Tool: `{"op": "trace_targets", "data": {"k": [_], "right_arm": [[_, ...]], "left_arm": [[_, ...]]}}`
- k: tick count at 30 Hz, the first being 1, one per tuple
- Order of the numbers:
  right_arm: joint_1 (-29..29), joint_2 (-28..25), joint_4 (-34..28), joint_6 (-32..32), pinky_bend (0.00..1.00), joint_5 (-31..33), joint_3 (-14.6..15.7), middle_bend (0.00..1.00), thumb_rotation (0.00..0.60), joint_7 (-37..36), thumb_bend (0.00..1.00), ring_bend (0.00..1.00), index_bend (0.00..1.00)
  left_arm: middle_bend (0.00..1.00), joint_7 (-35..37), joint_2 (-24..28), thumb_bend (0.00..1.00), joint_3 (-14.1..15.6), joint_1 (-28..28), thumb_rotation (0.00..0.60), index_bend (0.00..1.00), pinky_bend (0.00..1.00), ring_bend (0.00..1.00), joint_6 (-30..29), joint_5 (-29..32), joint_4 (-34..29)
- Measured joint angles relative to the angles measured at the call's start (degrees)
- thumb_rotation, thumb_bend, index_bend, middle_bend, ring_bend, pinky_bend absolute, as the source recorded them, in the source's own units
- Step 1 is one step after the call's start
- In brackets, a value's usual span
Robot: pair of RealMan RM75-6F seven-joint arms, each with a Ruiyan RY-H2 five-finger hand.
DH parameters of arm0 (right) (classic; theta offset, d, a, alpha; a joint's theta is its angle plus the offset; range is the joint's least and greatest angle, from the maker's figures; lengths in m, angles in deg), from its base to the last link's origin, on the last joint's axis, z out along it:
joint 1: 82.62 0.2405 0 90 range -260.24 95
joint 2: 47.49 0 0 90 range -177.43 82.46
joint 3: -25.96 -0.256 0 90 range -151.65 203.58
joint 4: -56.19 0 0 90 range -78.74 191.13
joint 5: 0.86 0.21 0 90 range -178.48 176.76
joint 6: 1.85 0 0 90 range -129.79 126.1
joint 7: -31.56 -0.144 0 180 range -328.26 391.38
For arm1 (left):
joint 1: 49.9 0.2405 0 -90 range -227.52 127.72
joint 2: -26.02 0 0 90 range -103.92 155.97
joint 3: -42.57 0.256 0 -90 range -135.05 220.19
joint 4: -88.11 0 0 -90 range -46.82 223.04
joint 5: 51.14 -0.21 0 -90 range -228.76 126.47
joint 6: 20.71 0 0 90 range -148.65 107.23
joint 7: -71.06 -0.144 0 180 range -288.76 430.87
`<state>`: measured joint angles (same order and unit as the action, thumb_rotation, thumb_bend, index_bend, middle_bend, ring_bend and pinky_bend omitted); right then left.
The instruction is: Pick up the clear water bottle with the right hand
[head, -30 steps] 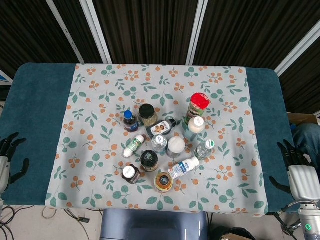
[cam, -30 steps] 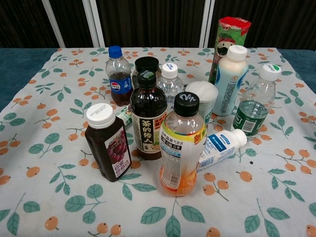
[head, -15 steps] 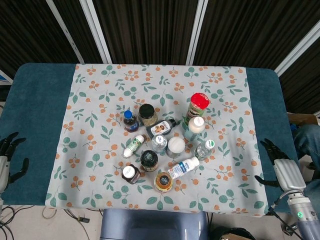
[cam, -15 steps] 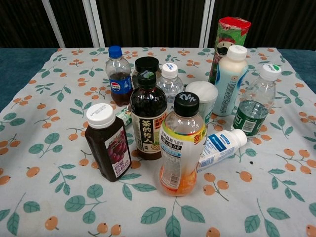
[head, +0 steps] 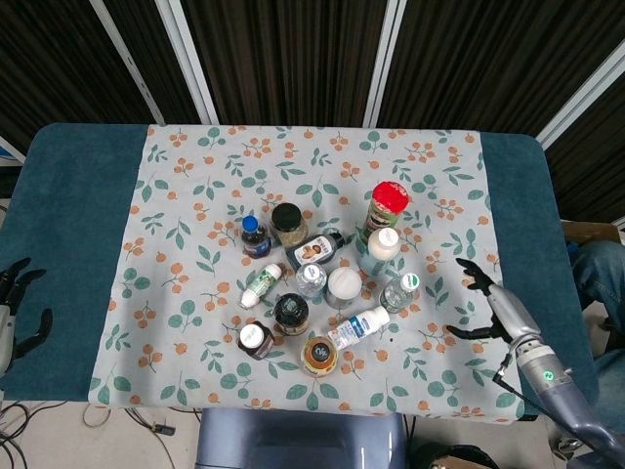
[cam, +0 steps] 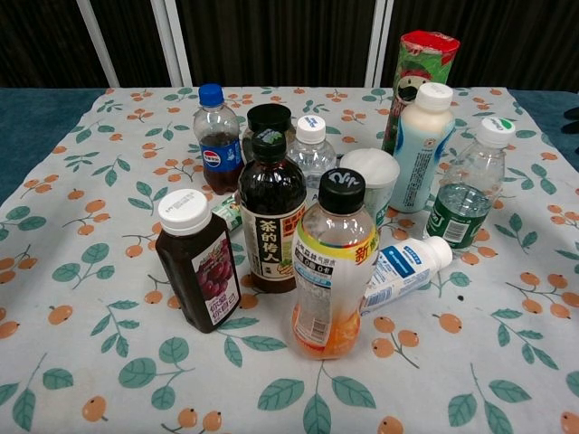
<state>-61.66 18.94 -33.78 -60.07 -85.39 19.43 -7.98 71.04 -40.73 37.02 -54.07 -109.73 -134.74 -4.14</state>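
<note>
**Q:** Where does the clear water bottle (head: 400,291) sit relative to your right hand (head: 488,305)?

**A:** It stands upright with its long axis vertical and a white cap on top, at the right edge of the bottle cluster. Your right hand is near it on the open cloth, to the robot's right of the bottle. The fingers are spread and hold nothing. The gap between hand and bottle is bare tablecloth.

**Q:** And the left hand (head: 12,313)?

**A:** It is well apart, at the far left table edge, fingers apart and empty. The right hand is plainly the nearer.

**Q:** What about neighbours?

**A:** The tall white bottle (head: 379,249) stands just behind the target. The small white-and-blue bottle (head: 358,327) lies on its side just in front and inward. A second clear bottle (head: 311,280) stands deeper in the cluster. I judge the outer, green-labelled one to be your target.

**Q:** And the approach?

**A:** My judgement is to come in sideways from the right and wrap the body below the cap. The chest view shows only your right fingertips, at its right edge.
</note>
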Motion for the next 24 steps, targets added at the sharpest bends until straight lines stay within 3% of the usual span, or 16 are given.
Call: {"op": "trace_targets", "data": {"k": [8, 24], "right_arm": [[2.96, 4.98, 2.43, 2.28, 0.23, 1.47, -1.01, 0.15, 0.600, -3.29, 0.21, 0.18, 0.08], [4.98, 13.41, 6.92, 1.76, 0.23, 2.98, -1.19, 0.27, 0.600, -0.91, 0.21, 0.26, 0.23]], "left_arm": [[0.09, -1.02, -0.18, 0.42, -0.21, -0.01, 0.600, 0.21, 0.06, 0.12, 0.32, 0.86, -0.45], [0.09, 0.33, 0.38, 0.42, -0.69, 0.24, 0.600, 0.21, 0.06, 0.12, 0.98, 2.52, -1.54]]}}
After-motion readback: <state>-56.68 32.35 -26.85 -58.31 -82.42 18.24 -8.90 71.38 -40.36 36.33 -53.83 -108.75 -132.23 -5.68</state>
